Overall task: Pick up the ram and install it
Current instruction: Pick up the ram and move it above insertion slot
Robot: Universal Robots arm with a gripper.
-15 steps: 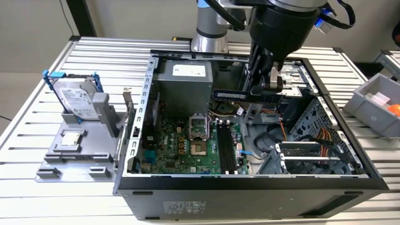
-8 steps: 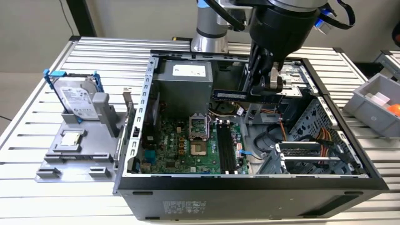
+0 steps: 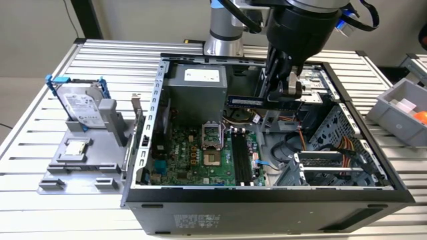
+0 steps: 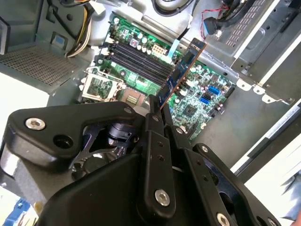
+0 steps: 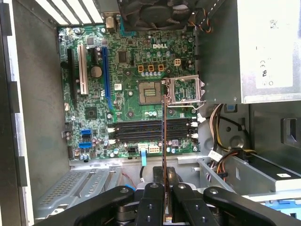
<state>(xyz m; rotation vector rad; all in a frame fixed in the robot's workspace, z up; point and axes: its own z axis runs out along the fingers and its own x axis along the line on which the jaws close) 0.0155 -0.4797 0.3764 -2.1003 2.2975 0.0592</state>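
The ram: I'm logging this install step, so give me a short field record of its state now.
Held item: long, thin, dark blue circuit-board stick, the ram
Claw: shut on the ram
Position: in the air above the green motherboard inside the open black computer case, not seated
Slots: long black memory slots, all look empty

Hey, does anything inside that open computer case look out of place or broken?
Nothing looks damaged or spilled. The processor socket has its cover flipped open. The ram hangs in the gripper above the motherboard, not seated in a slot.
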